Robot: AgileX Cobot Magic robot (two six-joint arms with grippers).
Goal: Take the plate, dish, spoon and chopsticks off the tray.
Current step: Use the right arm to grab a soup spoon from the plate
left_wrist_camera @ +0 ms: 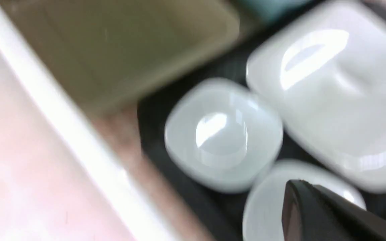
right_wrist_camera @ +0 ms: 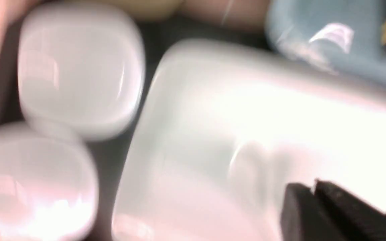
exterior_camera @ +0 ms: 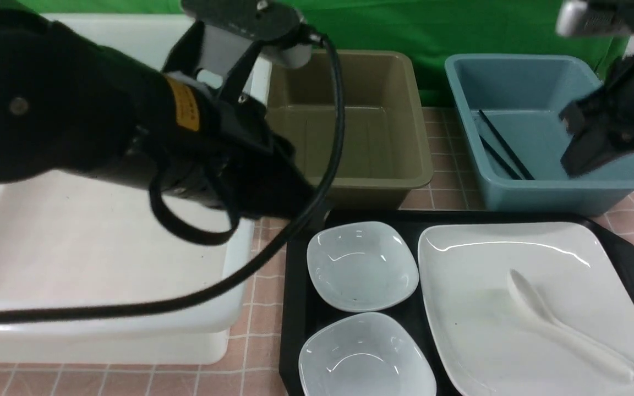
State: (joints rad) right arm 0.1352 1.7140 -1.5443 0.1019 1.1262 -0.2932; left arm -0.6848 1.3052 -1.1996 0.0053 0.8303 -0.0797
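Observation:
The black tray (exterior_camera: pixel 295 308) holds two small pale dishes (exterior_camera: pixel 361 267) (exterior_camera: pixel 365 357) and the large white plate (exterior_camera: pixel 487 264). The white spoon (exterior_camera: pixel 559 327) lies on the plate. The black chopsticks (exterior_camera: pixel 501 144) lie inside the blue bin (exterior_camera: pixel 619 181). My right gripper (exterior_camera: pixel 573 165) hangs over that bin's right side, apart from the chopsticks. Its fingers are slightly open and hold nothing (right_wrist_camera: pixel 313 187). My left gripper (left_wrist_camera: pixel 292 184) is shut and empty, above the nearer dish (left_wrist_camera: pixel 270 204) at the tray's left side. In the front view the left arm hides its tips.
A big white bin (exterior_camera: pixel 102 324) stands left of the tray, under my left arm. An olive bin (exterior_camera: pixel 350 187) sits behind the tray, beside the blue bin. A green backdrop closes the far side. Both wrist views are blurred.

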